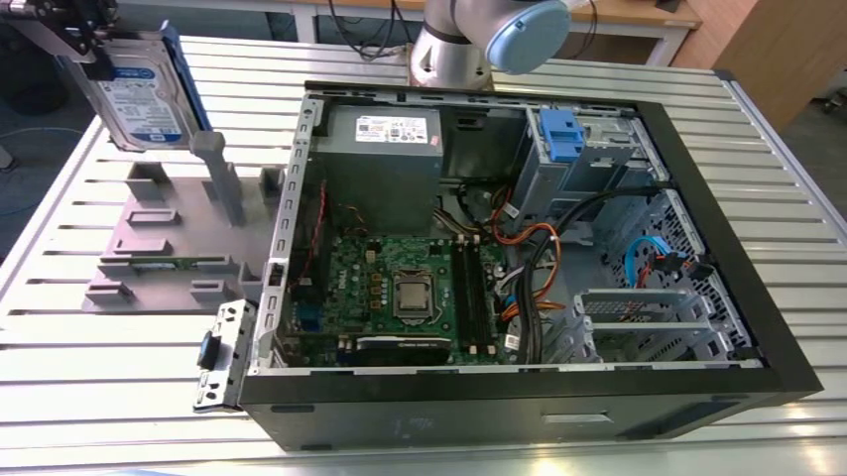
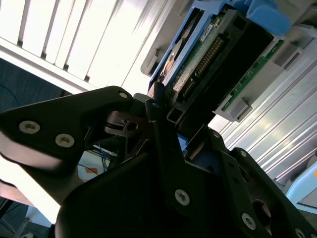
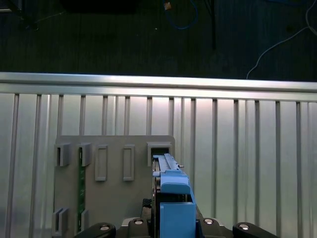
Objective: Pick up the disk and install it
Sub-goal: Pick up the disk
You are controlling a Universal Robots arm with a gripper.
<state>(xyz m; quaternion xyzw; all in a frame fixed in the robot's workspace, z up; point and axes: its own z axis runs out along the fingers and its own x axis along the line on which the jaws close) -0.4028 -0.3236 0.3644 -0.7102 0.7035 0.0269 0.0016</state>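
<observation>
The disk (image 1: 143, 91), a silver drive with a white-and-blue label in a blue bracket, hangs upright in the air at the exterior view's far left. It is above the grey plastic stand (image 1: 173, 233), clear of its posts. My gripper (image 1: 95, 45) is shut on the disk's upper end. The second wrist view looks along the disk's edge (image 2: 205, 57), showing its green board, with the black fingers (image 2: 157, 99) clamped on it. In the first wrist view the blue bracket (image 3: 172, 196) sits over the stand (image 3: 114, 178).
The open computer case (image 1: 741, 327) lies on the slatted metal table (image 1: 106, 397), to the right of the stand. Inside are a blue drive bay (image 1: 562, 134), the grey power-supply box (image 1: 384, 134), the motherboard (image 1: 411, 288) and loose cables. A green memory stick (image 1: 173, 263) lies in the stand.
</observation>
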